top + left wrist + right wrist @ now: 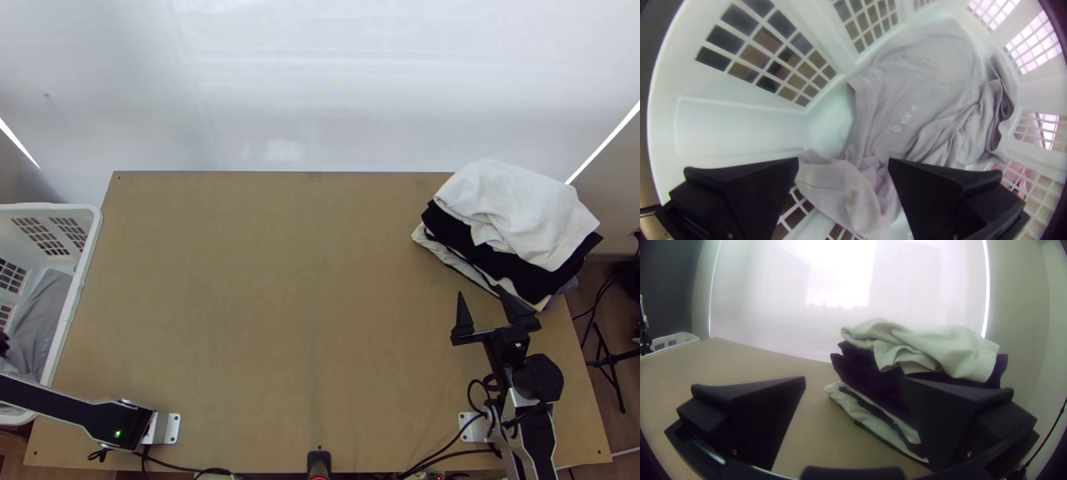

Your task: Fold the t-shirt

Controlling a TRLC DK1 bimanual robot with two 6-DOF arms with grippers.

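Note:
The grey t-shirt (38,320) lies loosely in the white basket at the table's left. In the left wrist view the grey t-shirt (929,84) is partly flat, with bunched folds along one side and at its lower part. My left gripper (4,346) is at the basket, at the picture's left edge; in its wrist view the left gripper (843,161) stands open above the cloth, fingers wide apart. My right gripper (480,293) is held above the table's right side, beside the clothes pile; in its wrist view the right gripper (854,381) is open with nothing between its fingers.
A pile of clothes, with a white garment (512,208) on top of a black garment (528,278), occupies the far right corner. The white basket (90,240) stands against the table's left edge. Bare tabletop (280,304) spans the middle.

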